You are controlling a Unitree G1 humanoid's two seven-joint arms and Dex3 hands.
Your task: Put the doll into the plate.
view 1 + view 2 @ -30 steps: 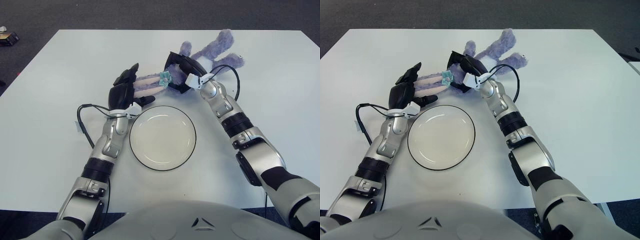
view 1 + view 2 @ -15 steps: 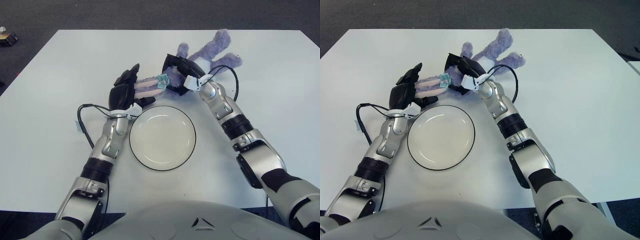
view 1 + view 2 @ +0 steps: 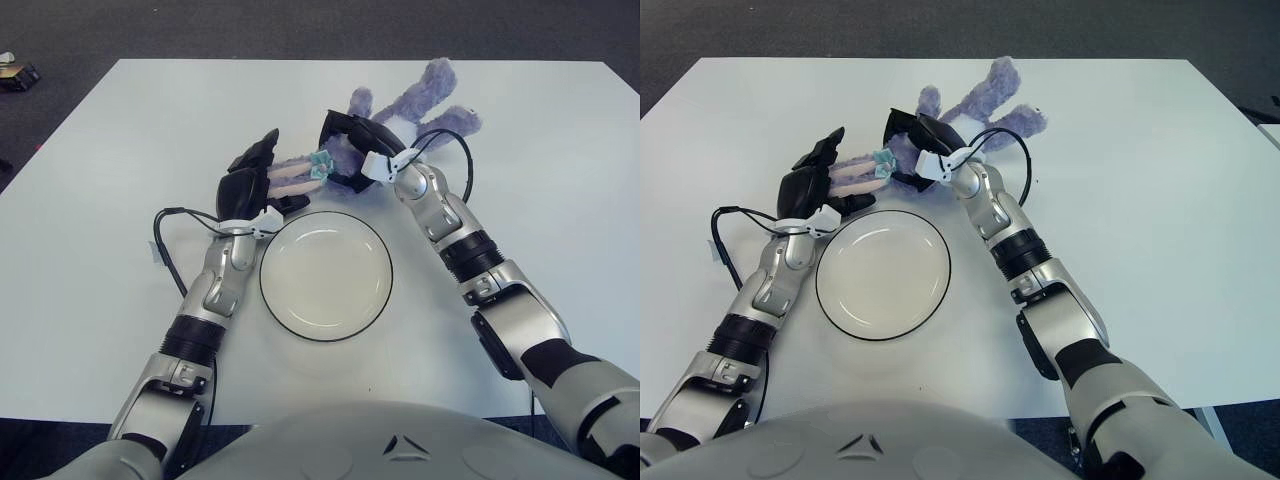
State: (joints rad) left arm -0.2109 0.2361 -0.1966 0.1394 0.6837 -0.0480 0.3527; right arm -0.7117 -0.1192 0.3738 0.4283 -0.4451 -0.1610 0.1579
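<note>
A: Left eye view: your right hand [image 3: 348, 138], clamped on the doll [image 3: 400, 108], has dragged it left, nearer the plate [image 3: 325, 276].

B: Right eye view: left hand [image 3: 812, 178] is open by its ears; it's still on the table [image 3: 1140, 180], far of the plate. Lift next.

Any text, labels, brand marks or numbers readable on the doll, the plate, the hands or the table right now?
None can be read.
Doll: the teal tag on its ear shows no legible writing.
Plate: plain, no marking.
Right hand and left hand: no lettering visible.
Table: blank.
</note>
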